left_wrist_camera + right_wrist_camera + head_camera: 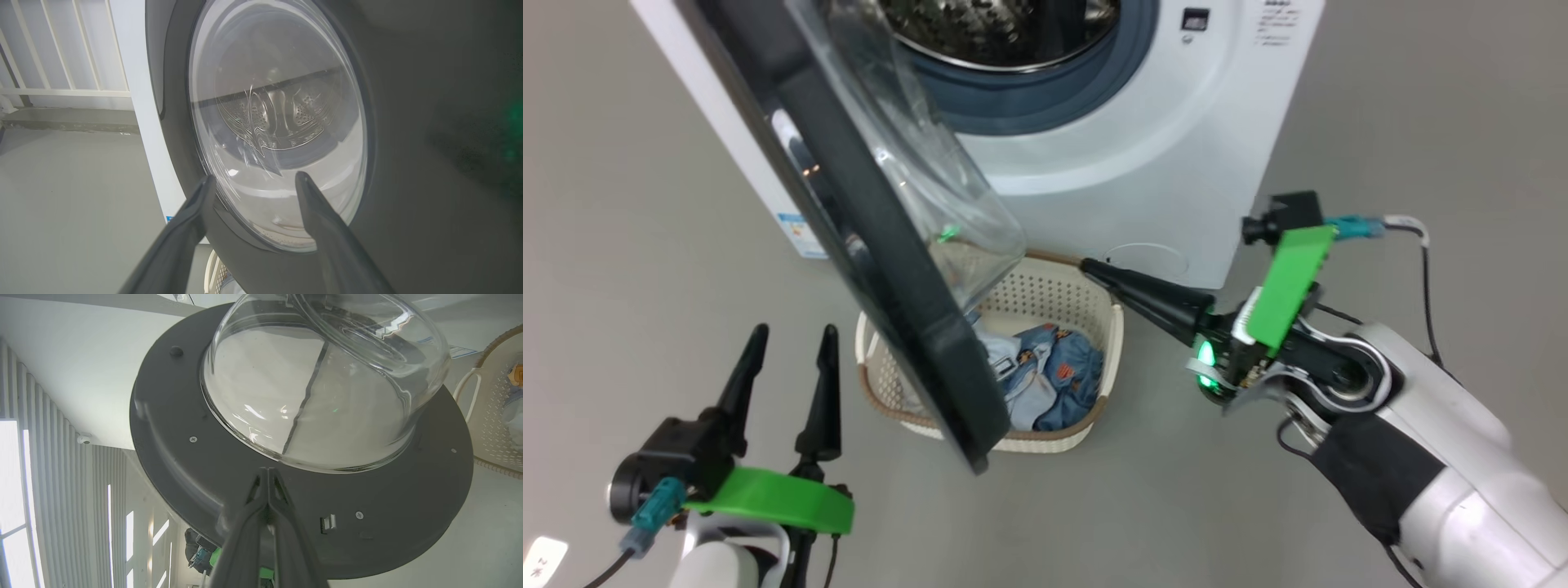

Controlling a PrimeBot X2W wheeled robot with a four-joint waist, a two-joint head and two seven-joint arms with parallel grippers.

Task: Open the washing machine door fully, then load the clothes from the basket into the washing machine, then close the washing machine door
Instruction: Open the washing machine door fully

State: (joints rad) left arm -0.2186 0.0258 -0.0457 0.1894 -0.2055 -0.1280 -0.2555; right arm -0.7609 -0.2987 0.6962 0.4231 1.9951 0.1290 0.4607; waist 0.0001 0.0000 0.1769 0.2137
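The door (866, 245) hangs half open at ten o'clock, over the basket (1045, 286) of clothes (1054, 376). Stiff, heavy, slick, I judge: push its black rim (931, 359), not the glass (947, 188). My right pincer (1090, 265) is clenched empty at three o'clock; my left pincer (794, 335) gapes at seven.

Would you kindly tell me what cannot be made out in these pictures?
- Head view: the washing machine door covers the left side of the basket and part of the clothes.
- Head view: the top edge cuts off the drum; the printed label is too small to read.
- Right wrist view: whether the shut right gripper touches the door is unclear.
- Left wrist view: the door's rim at right is a dark blur.
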